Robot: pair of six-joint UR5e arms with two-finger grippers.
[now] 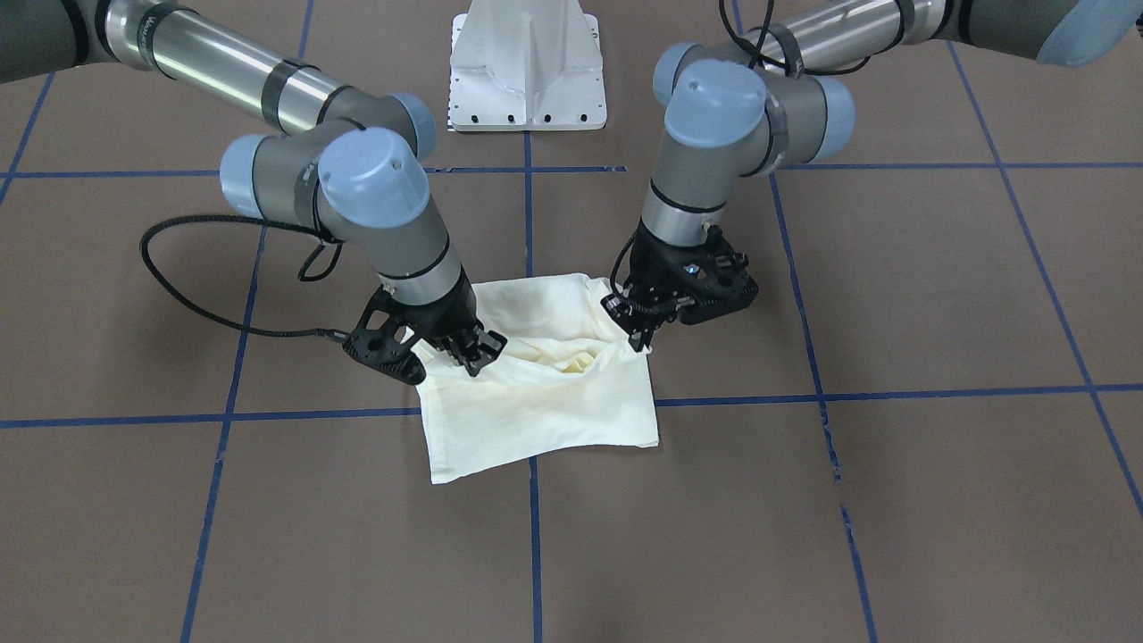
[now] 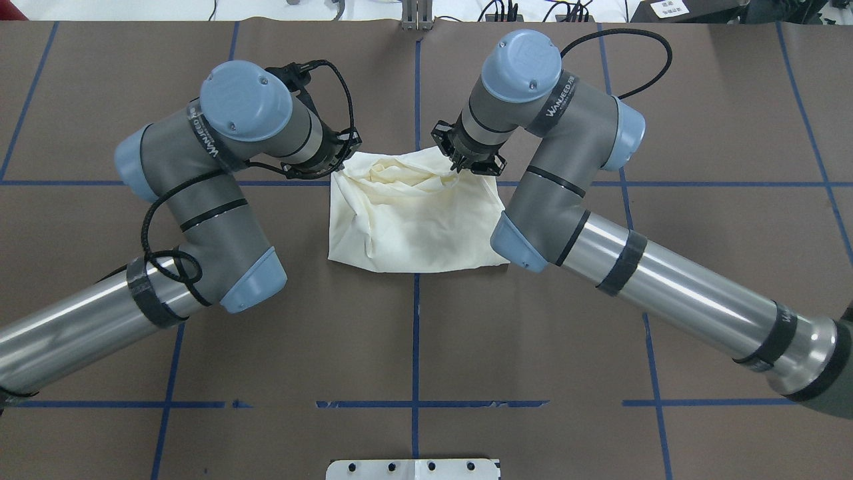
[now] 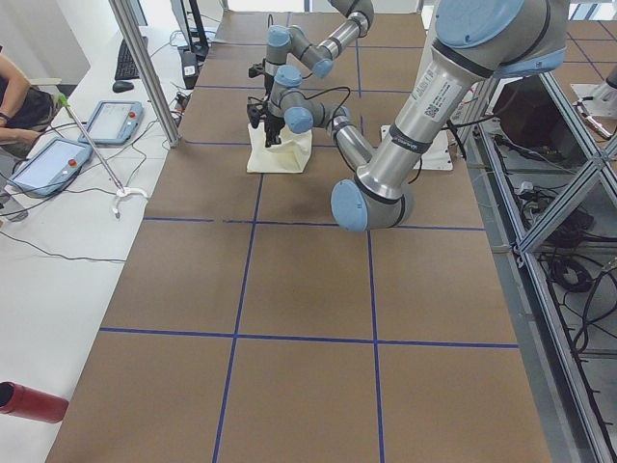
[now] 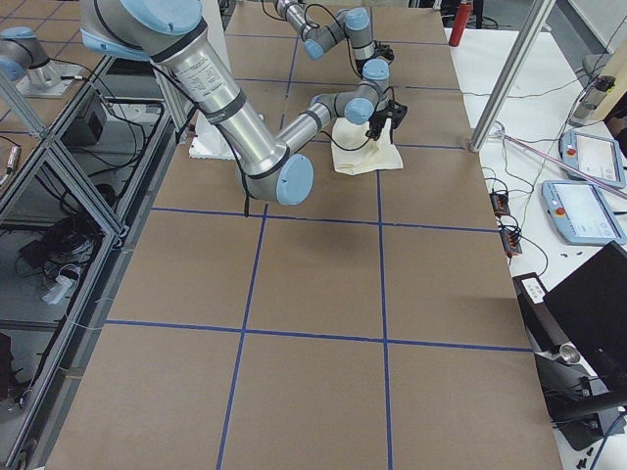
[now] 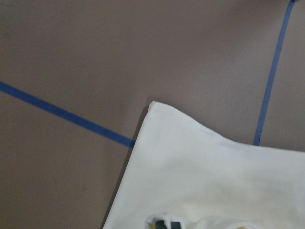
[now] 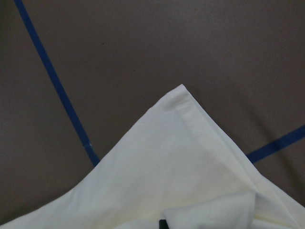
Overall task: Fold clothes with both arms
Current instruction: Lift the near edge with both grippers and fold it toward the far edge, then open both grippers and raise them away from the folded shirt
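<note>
1. Bare brown surface [image 1: 982, 536], ruled by blue tape [image 1: 893, 394], lies nearest the front-facing camera. Beyond it is the T-shirt [image 1: 545, 420], straight out from the pedestal base [image 1: 529, 62] and well apart from it.
2. Only the plain cream side shows. The bundle is roughly rectangular, and its long axis runs parallel to the pedestal base's front edge.
3. Left gripper [image 1: 629, 326] and right gripper [image 1: 478, 353] sit over the part of the T-shirt farther from the pedestal base, one toward each end of that axis. Each looks clenched on cloth at its own end, and slack fabric rumples between them.
4. Neither gripper is nearer, since each has its own end, so the move is a paired one.
5. In the overhead view, most of the flat cloth lies from the grippers toward the pedestal base. My reading is that the held edge should travel the other way, with both grippers level and in step, or the fold will skew.
6. Room looks generous: only flat, matte surface shows between the T-shirt and the pedestal base.
</note>
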